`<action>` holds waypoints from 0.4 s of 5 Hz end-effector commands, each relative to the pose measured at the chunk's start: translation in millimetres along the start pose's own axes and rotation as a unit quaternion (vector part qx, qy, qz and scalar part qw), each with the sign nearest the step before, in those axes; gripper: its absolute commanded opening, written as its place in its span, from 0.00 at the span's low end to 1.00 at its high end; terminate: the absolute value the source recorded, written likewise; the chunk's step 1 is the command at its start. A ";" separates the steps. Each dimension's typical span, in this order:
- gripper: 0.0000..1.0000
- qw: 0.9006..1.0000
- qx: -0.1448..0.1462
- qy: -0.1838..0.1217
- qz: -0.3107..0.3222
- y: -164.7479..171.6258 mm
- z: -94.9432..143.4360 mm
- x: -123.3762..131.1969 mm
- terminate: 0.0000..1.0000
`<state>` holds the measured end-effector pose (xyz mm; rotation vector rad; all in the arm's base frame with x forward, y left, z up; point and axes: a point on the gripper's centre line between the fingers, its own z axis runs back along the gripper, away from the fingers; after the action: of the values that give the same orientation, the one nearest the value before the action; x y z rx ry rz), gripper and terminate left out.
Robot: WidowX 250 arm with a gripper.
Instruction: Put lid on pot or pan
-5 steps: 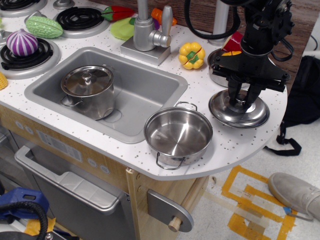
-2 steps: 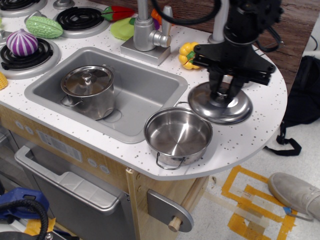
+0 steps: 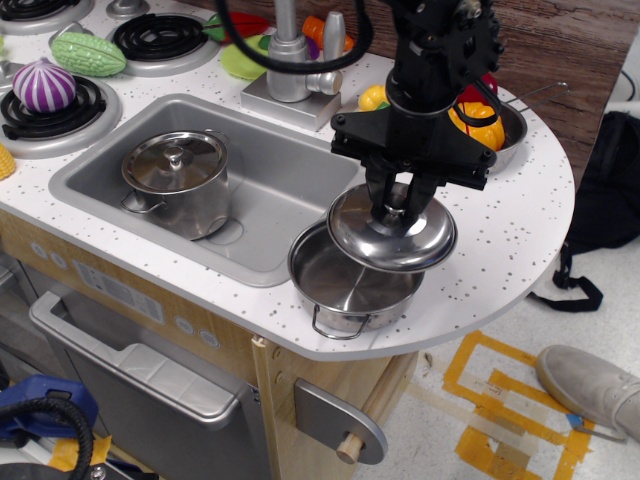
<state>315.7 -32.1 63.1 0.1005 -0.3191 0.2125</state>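
Lid (image 3: 392,236) hangs from my gripper (image 3: 402,205), whose fingers are closed on its centre knob; it tilts a little and overlaps the rim of the shallow steel pot (image 3: 340,285) at about 1 o'clock, raised above it rather than seated. That pot sits on the speckled counter (image 3: 500,230) just right of the grey sink (image 3: 290,170), where a taller lidded pot (image 3: 178,182) stands.

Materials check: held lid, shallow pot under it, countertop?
Lid: looks like polished stainless steel, with mirror-like reflections over its dome. Shallow pot: same bright steel look, reflective inner wall, thin wire loop handle. Countertop: white with dark speckles and a matte finish, probably laminate or painted board; hard to say. Gripper: black, matte.
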 end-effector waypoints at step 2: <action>0.00 0.999 -0.008 -0.032 0.013 17.5 -0.4 -9.7 0.00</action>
<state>297.1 -17.7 46.4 0.0975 -0.3563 0.2060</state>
